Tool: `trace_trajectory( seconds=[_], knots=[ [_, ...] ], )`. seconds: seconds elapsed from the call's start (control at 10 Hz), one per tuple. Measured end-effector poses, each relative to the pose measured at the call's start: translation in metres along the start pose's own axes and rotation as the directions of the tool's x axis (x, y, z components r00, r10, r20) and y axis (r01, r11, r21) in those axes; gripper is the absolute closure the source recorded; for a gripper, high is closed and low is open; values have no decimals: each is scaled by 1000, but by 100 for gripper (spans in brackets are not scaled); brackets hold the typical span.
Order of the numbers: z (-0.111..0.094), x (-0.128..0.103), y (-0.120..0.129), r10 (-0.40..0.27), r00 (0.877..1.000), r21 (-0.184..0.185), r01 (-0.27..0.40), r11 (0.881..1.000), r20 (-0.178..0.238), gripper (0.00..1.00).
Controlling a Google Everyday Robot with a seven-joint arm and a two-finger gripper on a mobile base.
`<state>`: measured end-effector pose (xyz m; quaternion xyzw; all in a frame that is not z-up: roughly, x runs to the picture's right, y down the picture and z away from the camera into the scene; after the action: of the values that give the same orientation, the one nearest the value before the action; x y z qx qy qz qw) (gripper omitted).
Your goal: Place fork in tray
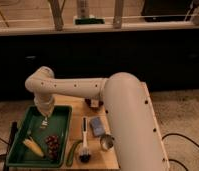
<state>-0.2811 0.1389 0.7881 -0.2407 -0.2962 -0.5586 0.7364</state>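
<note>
- A wooden table [76, 113] is seen before a dark wall, on a speckled floor.
- The dark green tray [59, 123] is placed on the left part of the table.
- The gripper [44, 118] is held over the inside of the tray, at the end of the white arm [73, 88].
- Its fingers are pressed together on the fork [44, 121], which is seen as a small pale piece at their tips.
- A yellow item [33, 147] and dark red grapes [52, 143] are laid in the tray.
- A white-handled brush [84, 140] and a metal cup [107, 142] are found to the right of the tray.
</note>
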Motion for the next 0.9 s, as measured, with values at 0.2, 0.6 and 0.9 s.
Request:
trace_trajectory(
  seconds=[0.2, 0.6, 0.9],
  knots=[
    [0, -1, 0, -9, 1000, -2, 9, 1000, 17, 83],
    [1, -1, 0, -20, 999, -7, 21, 1000, 42, 42],
    [2, -3, -2, -28, 998, -15, 28, 999, 52, 20]
  ],
)
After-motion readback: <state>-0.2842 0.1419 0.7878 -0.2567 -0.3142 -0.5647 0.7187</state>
